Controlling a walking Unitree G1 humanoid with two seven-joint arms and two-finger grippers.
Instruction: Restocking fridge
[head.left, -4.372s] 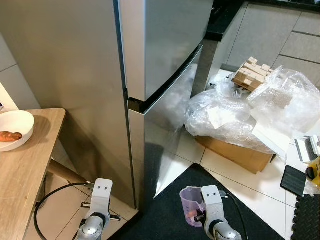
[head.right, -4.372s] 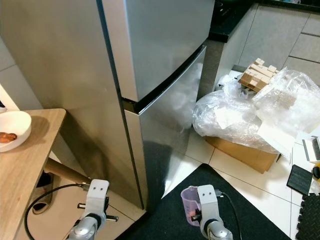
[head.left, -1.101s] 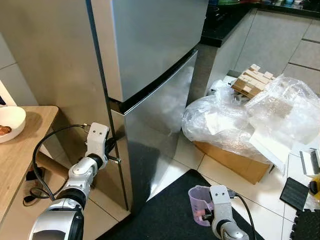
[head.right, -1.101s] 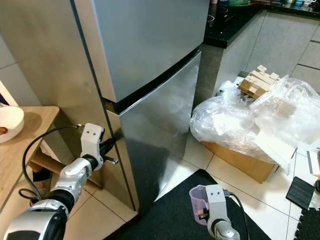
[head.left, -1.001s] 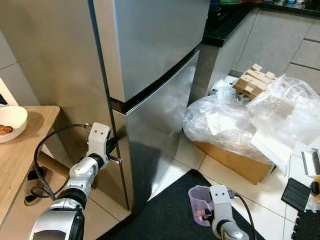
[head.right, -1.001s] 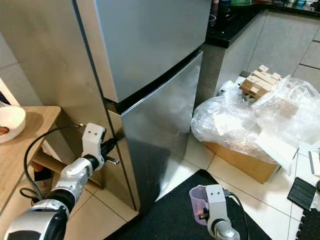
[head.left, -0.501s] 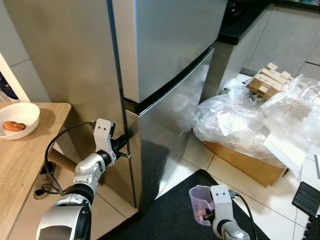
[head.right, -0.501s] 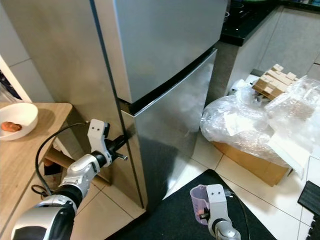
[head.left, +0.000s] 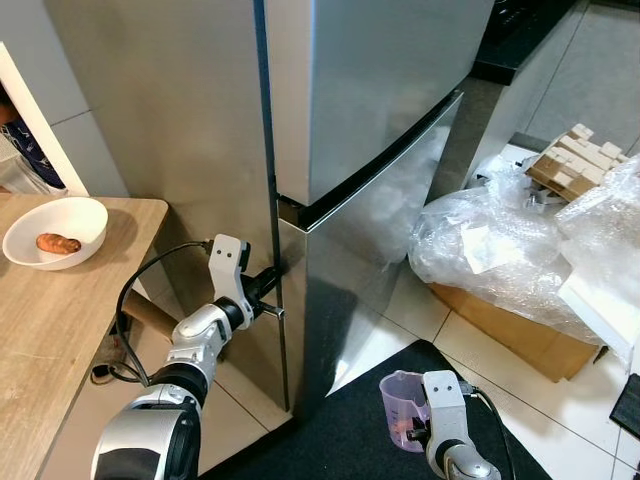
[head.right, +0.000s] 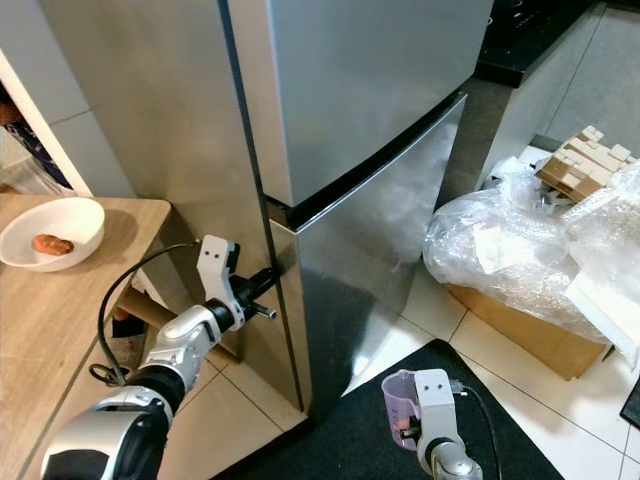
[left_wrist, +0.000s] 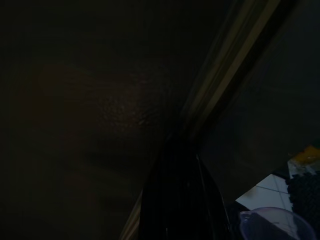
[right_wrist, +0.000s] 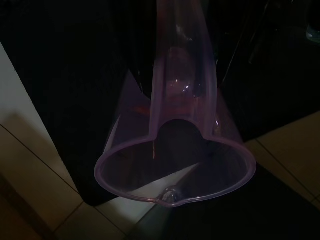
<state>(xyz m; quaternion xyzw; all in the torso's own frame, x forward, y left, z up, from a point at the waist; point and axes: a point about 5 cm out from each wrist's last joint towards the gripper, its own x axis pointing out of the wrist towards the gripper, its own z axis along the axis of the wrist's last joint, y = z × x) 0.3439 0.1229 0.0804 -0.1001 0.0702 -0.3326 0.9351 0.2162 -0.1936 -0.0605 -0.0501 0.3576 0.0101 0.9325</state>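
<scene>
tall shiny grey metal fridge (head.left: 380, 100) | see-through purple plastic cup (head.left: 403, 411) | smooth light wood table (head.left: 50, 310) | crinkly clear plastic wrap (head.left: 500, 250)

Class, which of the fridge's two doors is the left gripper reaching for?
The lower door: the left gripper sits at its edge, just under the dark seam below the upper door.

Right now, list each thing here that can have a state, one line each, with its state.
Fridge upper door: shut.
Fridge lower door: shut.
Left hand: raised, fingertips at the lower door's edge.
Right hand: low, holding the jug.
Purple measuring jug: upright, held.
White bowl: upright on the wooden table, holding one brown food item.
</scene>
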